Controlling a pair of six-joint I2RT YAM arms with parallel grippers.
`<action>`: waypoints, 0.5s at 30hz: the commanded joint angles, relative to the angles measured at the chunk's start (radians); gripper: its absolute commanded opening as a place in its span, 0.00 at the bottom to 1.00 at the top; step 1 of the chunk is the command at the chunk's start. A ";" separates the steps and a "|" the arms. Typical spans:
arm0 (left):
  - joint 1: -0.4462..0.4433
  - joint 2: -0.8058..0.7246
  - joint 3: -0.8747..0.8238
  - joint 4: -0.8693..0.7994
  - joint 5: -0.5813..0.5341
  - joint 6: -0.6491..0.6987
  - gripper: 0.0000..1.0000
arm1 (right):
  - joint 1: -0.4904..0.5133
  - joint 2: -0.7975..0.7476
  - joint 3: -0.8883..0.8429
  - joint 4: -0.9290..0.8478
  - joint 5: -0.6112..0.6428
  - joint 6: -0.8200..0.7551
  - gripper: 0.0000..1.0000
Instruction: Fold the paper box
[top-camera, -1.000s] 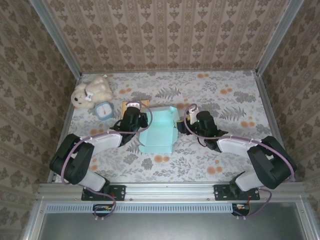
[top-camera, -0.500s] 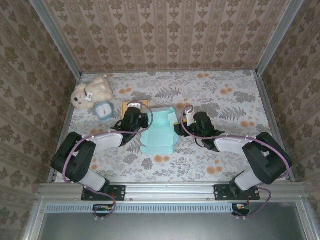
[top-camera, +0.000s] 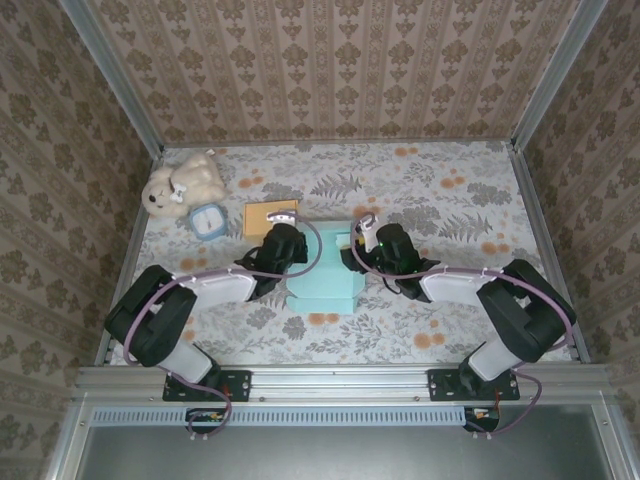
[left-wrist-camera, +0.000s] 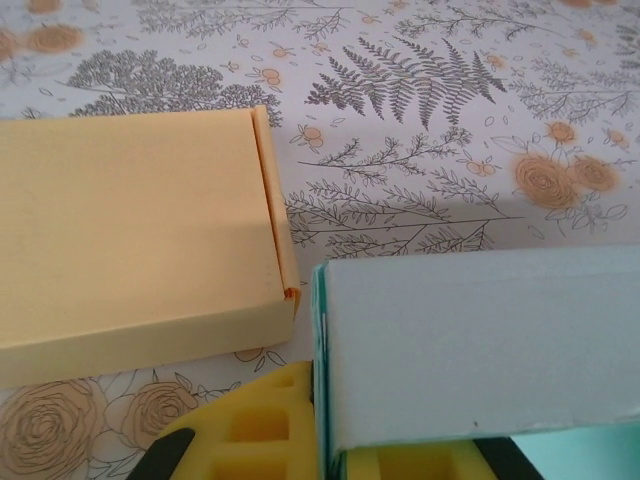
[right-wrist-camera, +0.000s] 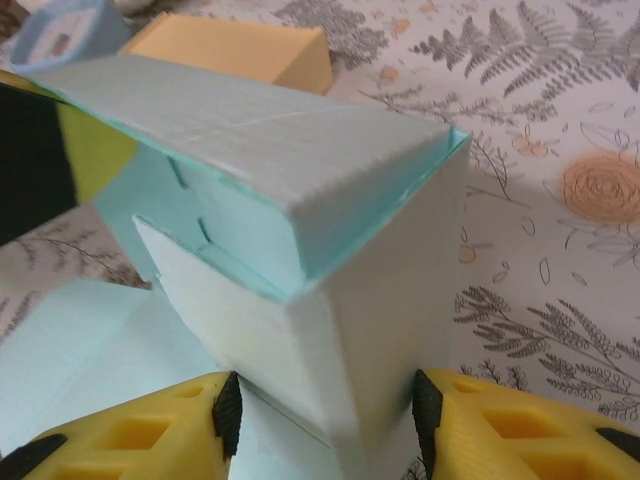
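Note:
The teal paper box (top-camera: 325, 272) stands between the two arms, its top panel folded over. In the left wrist view its pale panel (left-wrist-camera: 480, 340) fills the lower right, and my left gripper (left-wrist-camera: 325, 440) is shut on the thin teal wall edge between its yellow fingers (left-wrist-camera: 250, 430). My left gripper (top-camera: 288, 246) sits at the box's left side from above, my right gripper (top-camera: 362, 248) at its right. In the right wrist view a folded corner of the box (right-wrist-camera: 330, 330) stands between the black pads (right-wrist-camera: 228, 415); my right gripper (right-wrist-camera: 328, 415) is still closing on it.
A flat orange box (top-camera: 268, 215) (left-wrist-camera: 130, 230) lies just behind the left gripper, close to the teal box. A small blue object (top-camera: 208, 220) and a cream teddy bear (top-camera: 183, 183) sit at the back left. Patterned walls enclose the floral table (top-camera: 450, 200).
The box is still open. Both grippers have moved inward toward each other, and the right jaws have narrowed around the box's corner.

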 joint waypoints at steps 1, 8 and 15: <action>-0.042 0.015 0.010 0.030 -0.113 0.057 0.00 | 0.013 0.035 0.005 0.065 0.038 -0.019 0.50; -0.079 0.059 -0.013 0.100 -0.150 0.060 0.00 | 0.013 0.104 -0.029 0.163 0.139 -0.011 0.50; -0.099 0.094 0.008 0.062 -0.184 0.002 0.00 | 0.013 0.157 -0.031 0.218 0.253 0.007 0.45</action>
